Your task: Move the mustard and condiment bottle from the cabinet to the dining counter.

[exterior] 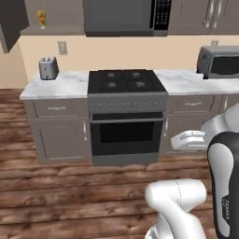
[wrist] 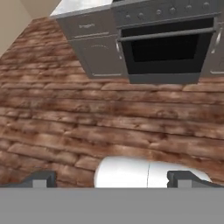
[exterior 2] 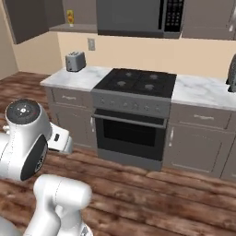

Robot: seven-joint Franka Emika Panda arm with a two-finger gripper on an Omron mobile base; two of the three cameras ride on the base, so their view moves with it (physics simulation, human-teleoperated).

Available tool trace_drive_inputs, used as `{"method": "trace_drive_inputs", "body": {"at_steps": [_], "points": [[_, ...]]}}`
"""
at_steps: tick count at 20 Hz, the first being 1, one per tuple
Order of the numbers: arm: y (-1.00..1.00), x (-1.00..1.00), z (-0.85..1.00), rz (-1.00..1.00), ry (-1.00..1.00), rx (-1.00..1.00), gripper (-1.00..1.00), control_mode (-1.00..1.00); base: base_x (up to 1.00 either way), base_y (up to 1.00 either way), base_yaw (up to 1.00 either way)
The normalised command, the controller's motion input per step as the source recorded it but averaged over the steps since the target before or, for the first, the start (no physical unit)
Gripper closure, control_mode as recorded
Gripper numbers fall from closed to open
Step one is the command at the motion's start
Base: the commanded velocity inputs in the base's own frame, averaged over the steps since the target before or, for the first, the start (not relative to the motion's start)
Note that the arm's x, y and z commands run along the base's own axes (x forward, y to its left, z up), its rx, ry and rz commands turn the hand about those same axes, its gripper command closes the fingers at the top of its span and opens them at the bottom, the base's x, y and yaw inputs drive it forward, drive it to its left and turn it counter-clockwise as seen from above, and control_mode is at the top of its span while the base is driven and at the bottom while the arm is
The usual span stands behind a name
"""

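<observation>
Looking along your tool (wrist: 112, 178) in the hand view, you see its two dark tips set wide apart at the bottom edge with nothing between them, hanging over the brown plank floor (wrist: 87, 122). Ahead of the tool stands the black oven door (wrist: 168, 48) with its silver handle bar, and to the left of that a grey base cabinet (wrist: 98, 54) under a drawer. From the base views you have the arm folded low in front of the range, well short of it. High above the tool and off to its left, the cabinet (exterior: 11, 23) stands with its door swung open, and on its lower shelf you can make out a small yellow thing, the mustard (exterior: 41, 18); it is too small for you to tell its shape, and nothing else can be seen beside it. Below that shelf, on the marble surface (exterior: 60, 86) left of the cooktop (exterior: 126, 80), sits a silver toaster (exterior: 48, 68), against the wall with its outlet. Above the cooktop hangs a microwave (exterior: 126, 16), and on the surface far to the right rests a toaster oven (exterior: 219, 61).
</observation>
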Motion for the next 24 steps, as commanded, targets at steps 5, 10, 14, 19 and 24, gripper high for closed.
{"method": "trace_drive_inputs", "body": {"at_steps": [5, 10, 14, 19, 24], "points": [[0.00, 0.00, 0.00, 0.00, 0.00, 0.00, -1.00, 1.00, 1.00, 0.42, 0.03], [0.00, 0.00, 0.00, 0.00, 0.00, 0.00, -1.00, 1.00, 1.00, 0.41, 0.02], [0.00, 0.00, 0.00, 0.00, 0.00, 0.00, -1.00, 1.00, 1.00, 0.47, 0.00], [0.00, 0.00, 0.00, 0.00, 0.00, 0.00, -1.00, 1.00, 0.98, 0.54, 0.00], [0.00, 0.00, 0.00, 0.00, 0.00, 0.00, -1.00, 1.00, 0.88, 0.56, 0.00]]}}
